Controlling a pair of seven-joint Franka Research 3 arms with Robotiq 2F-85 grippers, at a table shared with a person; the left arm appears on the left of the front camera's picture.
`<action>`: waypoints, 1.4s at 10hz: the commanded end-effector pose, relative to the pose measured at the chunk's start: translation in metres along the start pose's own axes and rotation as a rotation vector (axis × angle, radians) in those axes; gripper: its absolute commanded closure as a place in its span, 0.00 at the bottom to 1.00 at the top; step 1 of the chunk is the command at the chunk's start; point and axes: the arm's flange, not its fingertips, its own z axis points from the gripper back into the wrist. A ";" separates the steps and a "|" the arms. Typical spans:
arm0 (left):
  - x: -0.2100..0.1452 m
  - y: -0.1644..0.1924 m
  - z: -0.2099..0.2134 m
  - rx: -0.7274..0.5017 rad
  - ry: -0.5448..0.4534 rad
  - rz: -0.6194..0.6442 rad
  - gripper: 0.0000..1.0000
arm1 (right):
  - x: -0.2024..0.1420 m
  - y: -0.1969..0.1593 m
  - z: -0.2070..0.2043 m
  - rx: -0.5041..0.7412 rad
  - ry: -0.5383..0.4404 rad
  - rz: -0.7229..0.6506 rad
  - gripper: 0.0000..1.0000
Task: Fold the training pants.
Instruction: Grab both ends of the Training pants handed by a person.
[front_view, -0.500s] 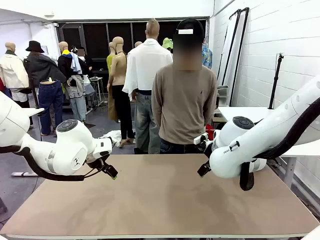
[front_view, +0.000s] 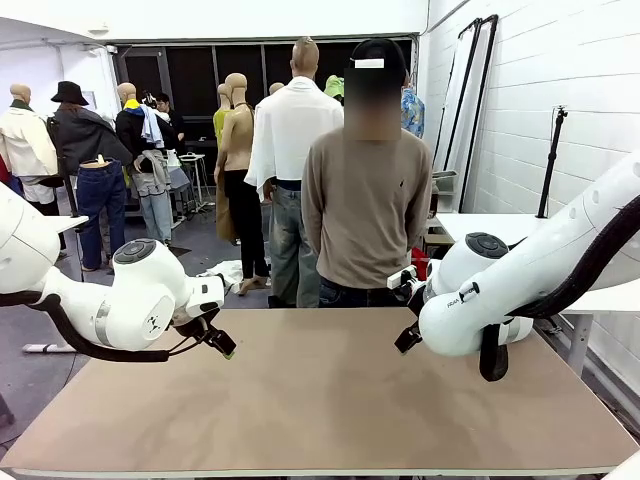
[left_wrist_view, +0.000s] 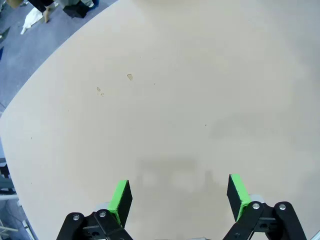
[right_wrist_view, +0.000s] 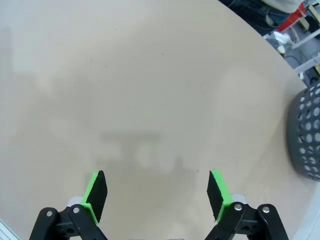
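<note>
**Item:** training pants.

**Location:** I cannot tell. The table (front_view: 320, 410) under me is bare brown board where both my wrist views look down on it. A person (front_view: 368, 210) stands at its far edge.

**My left gripper** (left_wrist_view: 180, 187): fingers spread wide, green pads (left_wrist_view: 121, 196) well apart with nothing between them. It hangs over the left part of the board, clear of it.

**My right gripper** (right_wrist_view: 156, 189): likewise spread wide and holding nothing, above the right part of the board. A dark perforated basket (right_wrist_view: 306, 132) stands beyond the table edge on that side.

**Expected handling (a judgement from the task wording, not from sight):**
- Weight: light, so one pinch per side should carry it.
- Stiffness: none. The cloth will probably sag and drape from whatever point I lift, and the legs will trail.
- Surface: likely soft fabric with fair grip for my pads. Any thin single layer may slide out.
- Fragility: not breakable, though it may stretch or bunch if I drag it.

**Where to take hold:**
- I would pinch the waistband at its two outer corners, one gripper each, since a thick hem gives my pads more to bite.
- For the fold, I would take the leg hems or the side seams.
- I would close on the cloth edge low to the board, gathering all layers at once.
- I would keep clear of any loose cord.

**State of task:** fold not yet begun.
</note>
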 end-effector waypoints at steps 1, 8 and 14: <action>0.000 0.001 0.000 0.001 0.000 0.002 0.00 | 0.000 0.000 0.000 0.000 0.000 -0.001 0.00; 0.000 0.001 0.000 0.001 0.000 0.002 0.00 | 0.000 0.000 0.000 0.000 0.000 -0.001 0.00; 0.029 0.000 0.052 0.016 0.032 -0.052 0.00 | 0.019 -0.016 0.048 0.040 -0.020 0.010 0.00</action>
